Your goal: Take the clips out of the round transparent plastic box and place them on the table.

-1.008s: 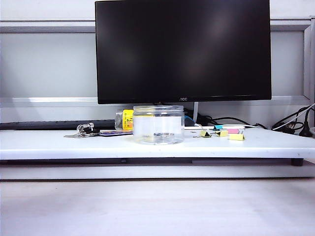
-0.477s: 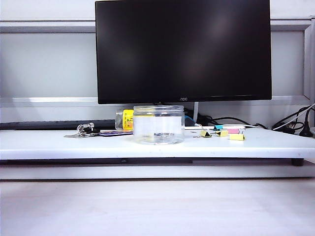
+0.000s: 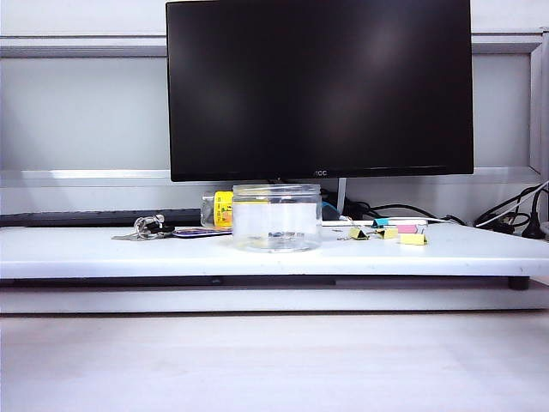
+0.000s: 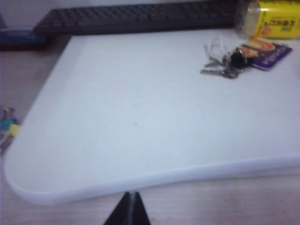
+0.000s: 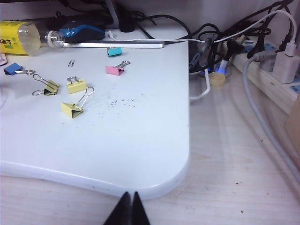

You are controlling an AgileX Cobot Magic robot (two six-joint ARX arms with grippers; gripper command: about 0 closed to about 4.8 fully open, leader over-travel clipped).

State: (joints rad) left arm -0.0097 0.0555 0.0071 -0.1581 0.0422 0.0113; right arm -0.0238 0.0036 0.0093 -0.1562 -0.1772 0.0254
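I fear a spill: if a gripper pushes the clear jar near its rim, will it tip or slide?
The jar is squat and wide, so it would probably slide rather than tip. It looks nearly empty, so likely light. The white table looks smooth, giving little grip.

We are seeing the white worktop (image 3: 86,253) carrying the round transparent plastic box (image 3: 276,218), yellow clips (image 5: 74,109), keys (image 4: 224,70), a yellow-labelled bottle (image 3: 218,209) and teal and pink clips (image 5: 114,70).

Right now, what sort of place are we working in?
Most likely an office desk: a monitor stands behind the white table, with a keyboard, a mouse and a power strip nearby.
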